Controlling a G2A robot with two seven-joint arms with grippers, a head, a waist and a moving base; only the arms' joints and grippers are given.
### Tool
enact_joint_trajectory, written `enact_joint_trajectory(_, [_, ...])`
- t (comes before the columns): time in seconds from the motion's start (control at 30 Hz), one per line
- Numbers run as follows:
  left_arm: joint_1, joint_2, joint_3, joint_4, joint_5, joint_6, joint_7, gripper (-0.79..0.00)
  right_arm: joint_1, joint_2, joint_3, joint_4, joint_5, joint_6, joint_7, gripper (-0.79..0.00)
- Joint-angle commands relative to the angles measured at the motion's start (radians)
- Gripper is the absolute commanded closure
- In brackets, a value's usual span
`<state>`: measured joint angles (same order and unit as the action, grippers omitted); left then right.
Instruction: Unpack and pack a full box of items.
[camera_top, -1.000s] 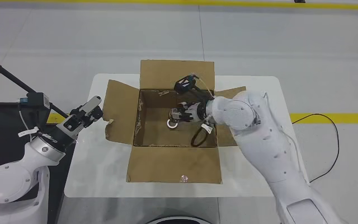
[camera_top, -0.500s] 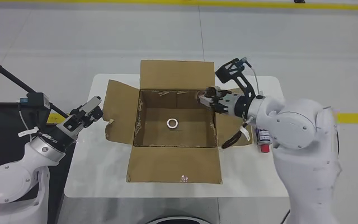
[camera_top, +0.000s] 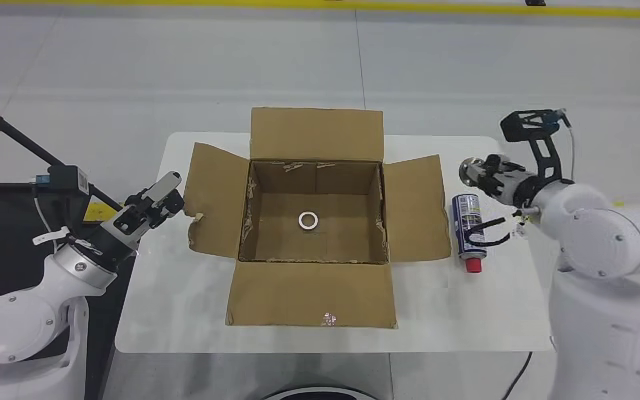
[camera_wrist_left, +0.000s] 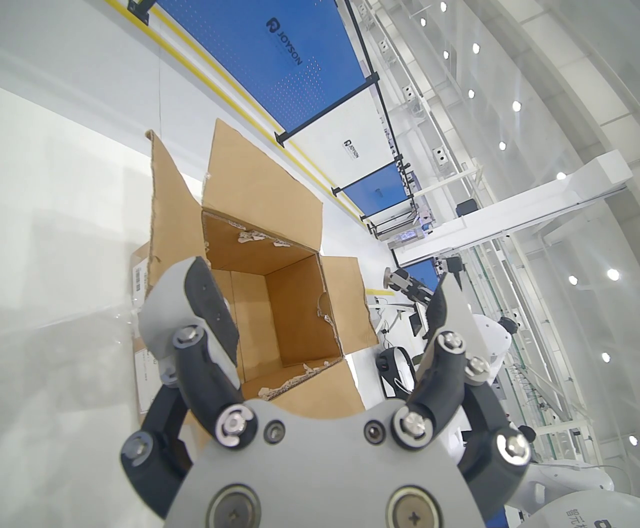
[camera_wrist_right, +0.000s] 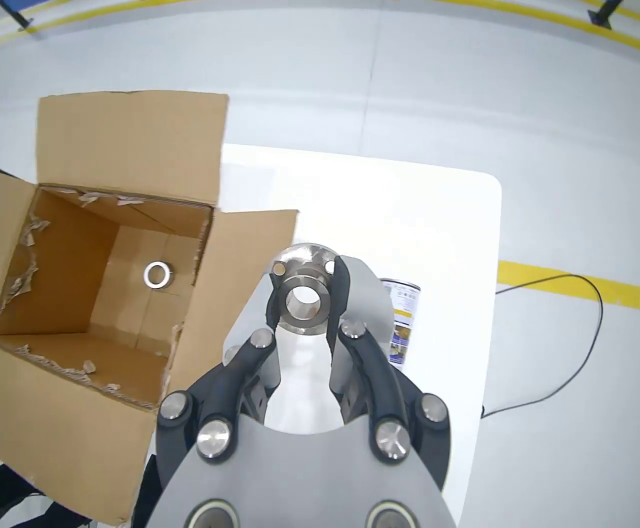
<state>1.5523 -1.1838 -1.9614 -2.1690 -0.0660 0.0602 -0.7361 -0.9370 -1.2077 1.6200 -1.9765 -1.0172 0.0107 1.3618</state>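
Right hand (camera_top: 478, 174) is pinching a metal flange (camera_wrist_right: 304, 299) just right of the box (camera_top: 315, 178). Left hand (camera_top: 172, 197) is hovering spread open by the box's left flap.

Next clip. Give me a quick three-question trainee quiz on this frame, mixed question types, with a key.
1. True or false: the left gripper is shut on a tool.
2. What lies inside the cardboard box? A) a bottle B) a metal ring C) a cup
3. Fill in: the right gripper is shut on a ____.
Key: 1 false, it is open and empty; 2 B; 3 metal flange.
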Motion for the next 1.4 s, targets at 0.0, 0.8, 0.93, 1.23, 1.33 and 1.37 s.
enact_joint_trajectory(0.0, [0.0, 0.0, 0.0, 0.0, 0.0, 0.0, 0.0, -0.785, -0.008, 0.005, 0.015, 0.031, -0.033, -0.002, -0.005, 0.0])
enact_joint_trajectory(0.8, [0.0, 0.0, 0.0, 0.0, 0.0, 0.0, 0.0, -0.785, 0.072, 0.03, 0.003, 0.539, -0.143, -0.024, -0.172, 0.0])
enact_joint_trajectory(0.93, [0.0, 0.0, 0.0, 0.0, 0.0, 0.0, 0.0, -0.785, 0.096, 0.035, 0.008, 0.637, -0.139, -0.034, -0.207, 0.0])
enact_joint_trajectory(1.23, [0.0, 0.0, 0.0, 0.0, 0.0, 0.0, 0.0, -0.785, 0.128, 0.039, -0.016, 0.751, -0.166, -0.011, -0.282, 0.0])
enact_joint_trajectory(1.33, [0.0, 0.0, 0.0, 0.0, 0.0, 0.0, 0.0, -0.785, 0.138, 0.04, -0.02, 0.785, -0.156, -0.011, -0.297, 0.0])
enact_joint_trajectory(1.37, [0.0, 0.0, 0.0, 0.0, 0.0, 0.0, 0.0, -0.785, 0.141, 0.041, -0.022, 0.797, -0.156, -0.011, -0.3, 0.0])
